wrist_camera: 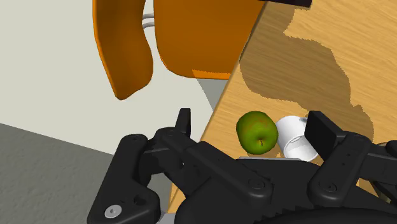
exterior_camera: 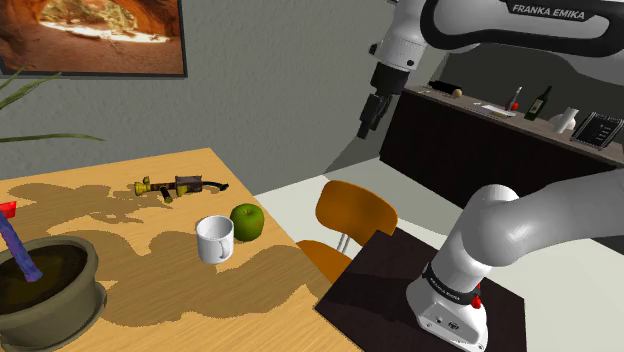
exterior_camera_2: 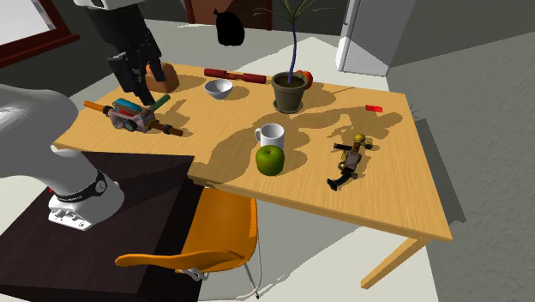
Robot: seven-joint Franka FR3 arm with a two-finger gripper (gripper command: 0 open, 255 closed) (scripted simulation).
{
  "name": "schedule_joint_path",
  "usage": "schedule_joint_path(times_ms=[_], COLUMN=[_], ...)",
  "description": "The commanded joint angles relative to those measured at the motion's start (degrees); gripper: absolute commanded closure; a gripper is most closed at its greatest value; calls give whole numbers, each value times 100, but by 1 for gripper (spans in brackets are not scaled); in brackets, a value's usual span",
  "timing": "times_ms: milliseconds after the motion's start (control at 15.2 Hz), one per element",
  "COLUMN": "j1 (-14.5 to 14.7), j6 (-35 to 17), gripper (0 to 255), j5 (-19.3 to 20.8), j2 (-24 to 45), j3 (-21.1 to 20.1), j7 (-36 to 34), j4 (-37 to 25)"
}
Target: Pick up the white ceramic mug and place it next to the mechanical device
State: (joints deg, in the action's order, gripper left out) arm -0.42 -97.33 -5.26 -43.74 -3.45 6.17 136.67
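Right up close, the black tool (wrist_camera: 252, 121) has its two fingers (wrist_camera: 184, 122) wide apart, and it holds nothing. Past the fingers you can see a green apple (wrist_camera: 256, 132) and a white mug (wrist_camera: 296, 137) side by side, close to the edge of the wooden bench (wrist_camera: 305, 70). An orange chair (wrist_camera: 191, 38) stands by that edge. In the shoulder view the tool (exterior_camera: 366, 128) hangs high in the air, well apart from the mug (exterior_camera: 214, 240). The mug stands upright, and the apple (exterior_camera: 247, 222) is just beside it, maybe touching. Farther back on the bench (exterior_camera: 150, 290) lies a small brown and yellow machine (exterior_camera: 180, 186). A big plant pot (exterior_camera: 50, 290) sits in the near corner. In the second exterior view the mug (exterior_camera_2: 271, 135) is right behind the apple (exterior_camera_2: 270, 160). The brown and yellow machine (exterior_camera_2: 350, 161) lies near them. A gadget with orange ends (exterior_camera_2: 133, 116) lies well apart, with the tool (exterior_camera_2: 146, 86) showing just above it. I cannot tell which of the two is the device.
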Motion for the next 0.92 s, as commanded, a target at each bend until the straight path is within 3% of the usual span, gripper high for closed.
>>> schedule_joint_path(times_ms=[0,858], j1=[0,295], j6=[0,-2058], gripper=[0,0], j5=[0,-273], j2=[0,1950], j3=[0,-1135], j7=[0,-913], j4=[0,51])
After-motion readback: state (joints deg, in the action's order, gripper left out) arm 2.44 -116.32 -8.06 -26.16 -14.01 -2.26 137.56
